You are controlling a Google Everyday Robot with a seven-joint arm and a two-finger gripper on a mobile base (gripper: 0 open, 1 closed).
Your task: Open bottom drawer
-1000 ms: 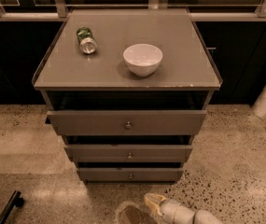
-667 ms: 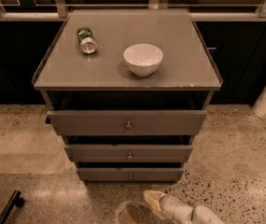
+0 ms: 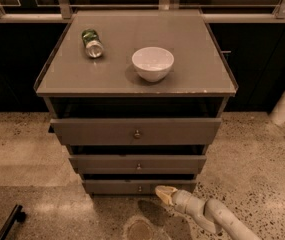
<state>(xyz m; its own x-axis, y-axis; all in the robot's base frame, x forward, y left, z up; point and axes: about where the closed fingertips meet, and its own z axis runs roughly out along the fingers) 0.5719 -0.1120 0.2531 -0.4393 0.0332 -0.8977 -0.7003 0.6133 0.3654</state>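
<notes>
The bottom drawer [image 3: 112, 186] is the lowest and narrowest of three grey drawer fronts, with a small round knob [image 3: 140, 188] at its centre. It stands slightly out, with a dark gap above it. My gripper [image 3: 164, 193] comes in from the lower right on a pale arm. Its tip is just right of and slightly below the knob, close to the drawer front.
The middle drawer [image 3: 138, 163] and the top drawer [image 3: 136, 131] also stand partly out. A white bowl [image 3: 153, 63] and a green can [image 3: 92, 43] lying on its side rest on the cabinet top [image 3: 202, 74]. A dark bar [image 3: 9, 223] lies on the floor lower left.
My gripper has moved forward and slightly down, closer to the bottom drawer's front. The drawers, bowl and can have not moved.
</notes>
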